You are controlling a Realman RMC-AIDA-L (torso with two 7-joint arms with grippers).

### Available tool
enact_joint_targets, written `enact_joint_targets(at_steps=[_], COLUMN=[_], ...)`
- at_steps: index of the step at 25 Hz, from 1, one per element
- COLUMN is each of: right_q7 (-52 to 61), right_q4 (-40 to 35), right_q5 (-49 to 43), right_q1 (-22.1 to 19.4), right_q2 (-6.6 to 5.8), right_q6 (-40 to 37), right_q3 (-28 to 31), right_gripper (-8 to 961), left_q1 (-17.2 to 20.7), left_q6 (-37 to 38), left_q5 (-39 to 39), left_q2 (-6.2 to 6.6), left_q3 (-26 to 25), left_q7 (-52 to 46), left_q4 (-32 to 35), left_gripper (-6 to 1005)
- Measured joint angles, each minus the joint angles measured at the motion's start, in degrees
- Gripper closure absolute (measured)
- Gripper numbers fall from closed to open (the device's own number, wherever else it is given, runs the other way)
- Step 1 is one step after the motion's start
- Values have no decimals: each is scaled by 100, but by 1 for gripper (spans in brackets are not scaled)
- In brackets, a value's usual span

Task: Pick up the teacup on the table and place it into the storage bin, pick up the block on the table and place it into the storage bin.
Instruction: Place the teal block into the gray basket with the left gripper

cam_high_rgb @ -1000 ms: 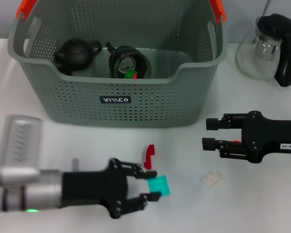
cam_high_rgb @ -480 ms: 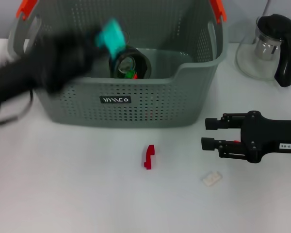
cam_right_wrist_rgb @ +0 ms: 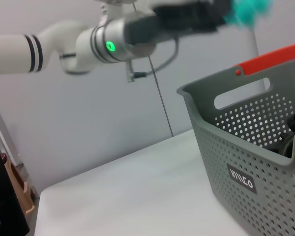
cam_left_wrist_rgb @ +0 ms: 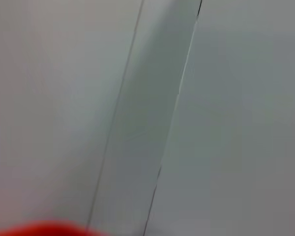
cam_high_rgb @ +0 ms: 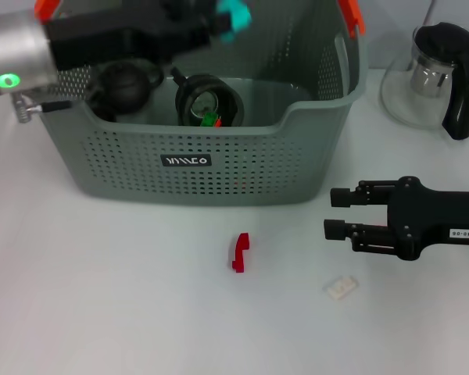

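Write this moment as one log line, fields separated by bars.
left gripper: holds teal block above storage bin | right gripper: idle over table, open | block: not released

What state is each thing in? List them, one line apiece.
left gripper: shut on the teal block, above the bin
teal block: held aloft, not yet released
storage bin: upright, holding a dark teapot and a black round item
right gripper: open, idle above the table
glass pitcher: upright
red piece: on the table
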Motion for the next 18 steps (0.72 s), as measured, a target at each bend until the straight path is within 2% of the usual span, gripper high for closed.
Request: enact_joint_targets(at_steps=[3,8,13,18], right_q7=[0,0,0,0], right_q4=[-1,-3,-3,3], right_q5=[3,12,10,10], right_q1=[-3,4,16,16], right_q2=[-1,-5,-3,-2], right_q6=[4,7,8,23], right_q3=[0,0,0,0], right_gripper=[359,360,360,361], left_q1=[1,-16,-24,4], left_q6=[-651,-1211,-1518,-1596], left_q5=[486,1456,2173,2259], left_q2=[-58,-184,-314,-386], left_q3=[718,1454,1640,1661], left_q7=[-687,-1853,-2490,-2494], left_q4=[569,1284,1670,1751], left_gripper=[580,561,541,522])
